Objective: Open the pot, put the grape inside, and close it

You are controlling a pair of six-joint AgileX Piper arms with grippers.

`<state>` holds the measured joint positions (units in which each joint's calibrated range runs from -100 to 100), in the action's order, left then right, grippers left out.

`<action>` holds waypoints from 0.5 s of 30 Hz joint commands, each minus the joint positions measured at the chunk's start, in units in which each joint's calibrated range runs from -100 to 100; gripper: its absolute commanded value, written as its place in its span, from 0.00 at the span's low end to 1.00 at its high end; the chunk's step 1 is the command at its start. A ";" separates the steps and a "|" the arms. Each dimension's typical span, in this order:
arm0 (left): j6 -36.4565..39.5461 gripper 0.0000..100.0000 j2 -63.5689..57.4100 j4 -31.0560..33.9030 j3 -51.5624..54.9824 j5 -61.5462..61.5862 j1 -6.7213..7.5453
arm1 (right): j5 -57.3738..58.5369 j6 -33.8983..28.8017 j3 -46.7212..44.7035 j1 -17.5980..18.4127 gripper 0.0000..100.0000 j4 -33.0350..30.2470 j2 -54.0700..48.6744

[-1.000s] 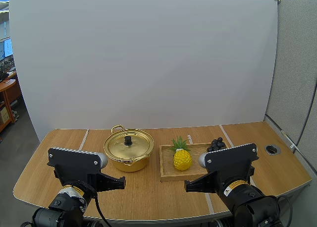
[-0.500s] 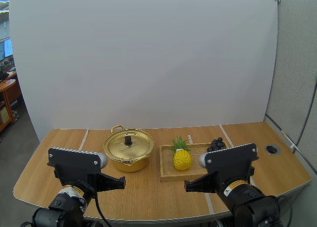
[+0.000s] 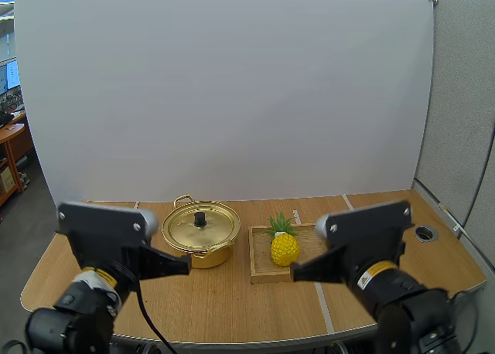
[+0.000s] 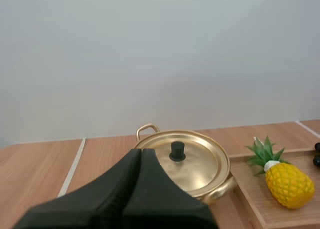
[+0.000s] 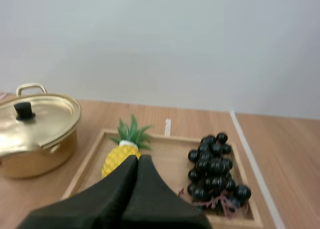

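A wooden table (image 3: pixel 232 300) is spread out under everything. Two arms are held up over its near edge, one on each side. The left gripper (image 4: pixel 140 152) is squeezed tight. Its two black fingers are pressed into one dark wedge, and nothing is pinched by them. The right gripper (image 5: pixel 138 158) is squeezed tight in the same way, and nothing is pinched by it either. Both wedges are pointed forward, away from the arms.

A wooden tray (image 5: pixel 170 156) is laid on the table just ahead of the right fingers. A gold pot (image 5: pixel 30 161) is set ahead of the left fingers and a little to their right. From the right fingers it is seen well off to the left. The pot is placed just beside the left side of the tray.

The pot is covered by its gold lid (image 4: pixel 200 161), which is laid flat on top.

A yellow toy pineapple (image 3: pixel 285 248) with green leaves is laid on its side in the tray. It is found just past the right fingertips, a little to their left.

The bunch of grapes (image 5: pixel 214 166) is laid in the tray too. The grapes are dark and round. They are found ahead of the right fingers and off to their right, apart from the pineapple.

A small black knob (image 4: pixel 177 151) is fixed in the middle of the lid, just past the left fingertips.
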<state>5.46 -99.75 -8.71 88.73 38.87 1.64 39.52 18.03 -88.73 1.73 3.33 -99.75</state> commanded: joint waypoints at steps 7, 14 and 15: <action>-1.63 0.00 -0.25 6.20 -16.21 2.70 -0.12 | 7.66 0.18 13.78 -0.28 0.00 -3.33 -0.25; -1.97 0.00 -0.25 8.71 -25.65 22.48 -0.12 | 21.57 0.18 20.93 -0.28 0.00 -3.33 -0.25; -1.97 0.00 -0.25 8.71 -26.79 25.44 -0.12 | 24.65 0.18 21.85 -0.28 0.00 -3.33 -0.25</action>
<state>3.68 -100.00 -1.03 66.34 52.69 1.64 54.16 18.03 -70.80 1.73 0.46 -99.87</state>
